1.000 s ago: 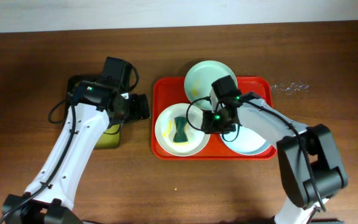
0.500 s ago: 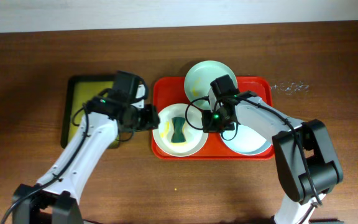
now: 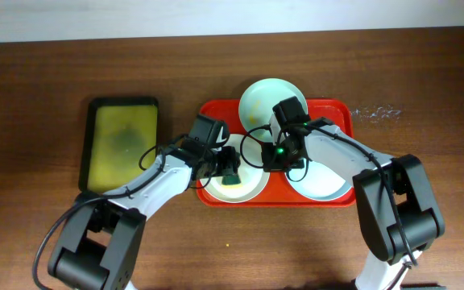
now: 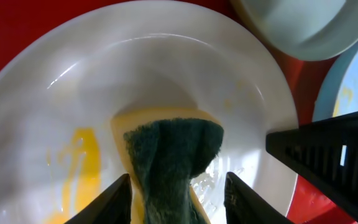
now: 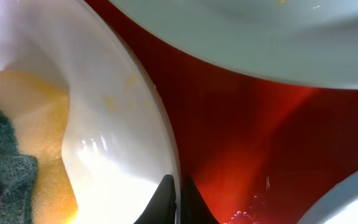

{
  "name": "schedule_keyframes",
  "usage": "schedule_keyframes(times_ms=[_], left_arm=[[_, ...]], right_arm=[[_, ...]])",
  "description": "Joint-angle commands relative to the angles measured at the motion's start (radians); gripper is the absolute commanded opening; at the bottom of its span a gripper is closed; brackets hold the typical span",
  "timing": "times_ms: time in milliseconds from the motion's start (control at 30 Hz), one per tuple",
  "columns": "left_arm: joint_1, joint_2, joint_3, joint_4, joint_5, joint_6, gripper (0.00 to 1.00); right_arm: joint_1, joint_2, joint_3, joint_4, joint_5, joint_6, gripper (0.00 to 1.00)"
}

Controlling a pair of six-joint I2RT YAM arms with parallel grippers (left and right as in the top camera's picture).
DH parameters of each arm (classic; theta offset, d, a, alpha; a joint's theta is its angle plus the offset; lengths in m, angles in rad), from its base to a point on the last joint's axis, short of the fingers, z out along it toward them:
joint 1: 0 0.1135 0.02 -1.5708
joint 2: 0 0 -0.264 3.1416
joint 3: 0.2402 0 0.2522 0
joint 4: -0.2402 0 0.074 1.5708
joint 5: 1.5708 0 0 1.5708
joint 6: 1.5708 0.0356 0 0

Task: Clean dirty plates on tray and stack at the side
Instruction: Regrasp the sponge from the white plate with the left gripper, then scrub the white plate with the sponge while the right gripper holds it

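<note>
While the white plate lies in the near left part of the tray, a sponge rests in its hollow, dark green scrub face up over a yellow body. Yellow smears mark the plate beside the sponge. The left gripper hangs over the plate with its jaws apart, one fingertip on each side of the sponge; a gap shows between the sponge and the right-hand fingertip. The right gripper is pinched closed on the white plate's right rim, its two fingertips nearly meeting there.

The mint plate sits at the far edge of the tray, overhanging the rim, its near edge just beside the white plate. The blue plate lies in the near right part of the tray, partly under the right arm. The red tray rests on a brown table. A small tray, black-rimmed and yellow-green, sits on the table to the left, apart from the red one.
</note>
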Motion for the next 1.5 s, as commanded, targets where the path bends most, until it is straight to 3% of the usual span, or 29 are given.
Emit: schedule_keyframes(times_ms=[0, 67, 167, 300, 400, 467, 533, 600, 667, 733, 1100, 1233, 1367, 1467], left_arm=[[-0.007, 0.04, -0.004, 0.008, -0.006, -0.009, 0.46], [-0.023, 0.056, -0.004, 0.009, -0.015, -0.009, 0.38], [-0.029, 0.056, -0.003, -0.004, -0.071, -0.008, 0.15], [-0.028, 0.056, 0.014, -0.088, -0.235, -0.008, 0.01], [-0.028, 0.055, 0.094, -0.236, -0.478, -0.003, 0.0], [-0.028, 0.055, 0.141, -0.27, -0.504, 0.011, 0.0], [-0.036, 0.055, 0.181, -0.278, -0.472, 0.014, 0.0], [-0.044, 0.055, 0.199, -0.238, -0.259, 0.014, 0.0], [-0.044, 0.056, 0.195, -0.207, -0.147, -0.015, 0.0], [-0.048, 0.06, 0.194, -0.205, -0.143, -0.056, 0.0], [-0.1, 0.165, 0.193, -0.162, -0.014, -0.028, 0.0], [-0.121, 0.172, 0.193, -0.172, -0.166, -0.005, 0.0], [-0.12, 0.172, 0.193, -0.273, -0.483, -0.004, 0.0], [-0.12, 0.171, 0.193, -0.302, -0.637, -0.001, 0.0]], right_arm=[[0.008, 0.035, -0.009, -0.008, 0.006, -0.015, 0.04], [0.008, 0.035, -0.009, -0.008, 0.006, -0.015, 0.04], [0.008, 0.039, -0.009, -0.008, 0.006, -0.015, 0.04], [0.008, 0.039, -0.01, -0.008, 0.006, -0.015, 0.04], [0.008, 0.039, -0.01, -0.008, 0.006, -0.015, 0.04], [0.008, 0.039, -0.01, -0.008, 0.006, -0.015, 0.04], [0.008, 0.039, -0.01, -0.008, 0.01, -0.015, 0.04], [0.008, 0.039, -0.01, -0.008, 0.009, -0.015, 0.04], [0.008, 0.039, -0.01, -0.008, 0.009, -0.015, 0.04], [0.008, 0.039, -0.01, -0.008, 0.009, -0.014, 0.04], [0.008, 0.039, -0.01, 0.007, 0.009, -0.007, 0.04], [0.008, 0.039, -0.01, 0.006, 0.009, -0.007, 0.04], [0.008, 0.039, -0.01, 0.006, 0.009, -0.007, 0.04], [0.008, 0.039, -0.01, 0.006, 0.01, -0.007, 0.04]])
